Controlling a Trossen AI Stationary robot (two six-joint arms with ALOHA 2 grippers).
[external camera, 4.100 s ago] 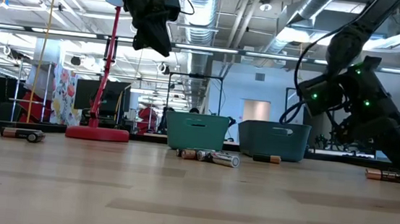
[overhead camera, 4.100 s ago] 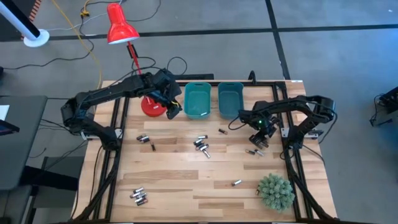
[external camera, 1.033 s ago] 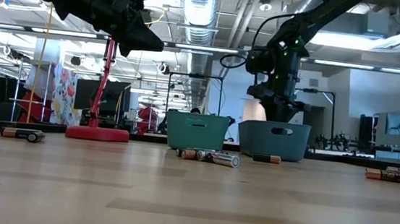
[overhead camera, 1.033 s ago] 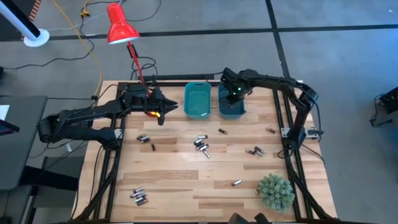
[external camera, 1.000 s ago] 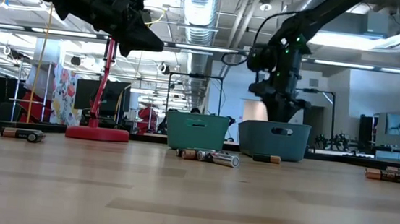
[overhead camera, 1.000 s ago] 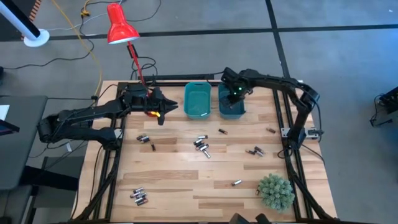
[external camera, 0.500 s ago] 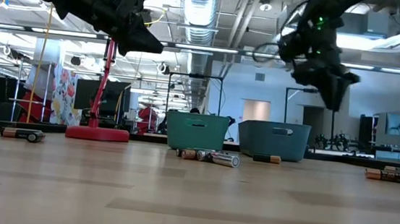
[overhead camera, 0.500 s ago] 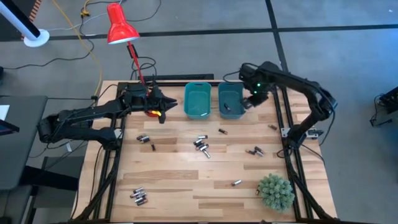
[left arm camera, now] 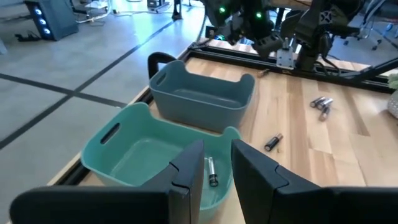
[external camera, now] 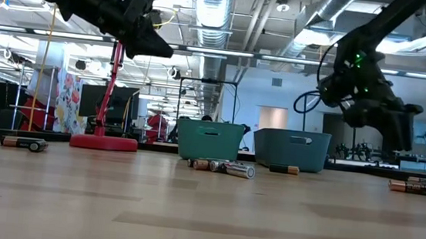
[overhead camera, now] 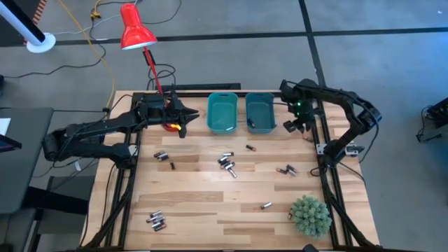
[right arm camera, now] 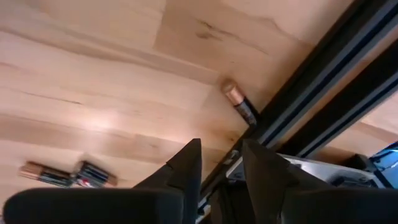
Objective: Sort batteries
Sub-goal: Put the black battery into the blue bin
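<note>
A red lamp (overhead camera: 136,35) leans over the back left corner of the wooden desk (overhead camera: 210,203), its base just beside the left pincer (overhead camera: 183,126), and a spiky green plant (overhead camera: 310,215) sits at the front right. Two teal bins stand side by side at the back: the lighter bin (overhead camera: 222,113) on the left, the darker bin (overhead camera: 260,112) to its right. The left arm stretches in low from the desk's left edge, its pincer hovering short of the lighter bin, fingers a narrow gap apart and holding nothing. One battery (left arm camera: 211,171) lies along the floor of that bin. The right arm arches over the back right corner, its pincer (overhead camera: 297,126) just right of the darker bin, fingers parted and empty, pointing down at a copper-topped battery (right arm camera: 239,104) lying slantwise beside the black frame rail (right arm camera: 323,93). Batteries (overhead camera: 225,163) lie flat and scattered mid-desk, more of them at the front left (overhead camera: 155,221).
</note>
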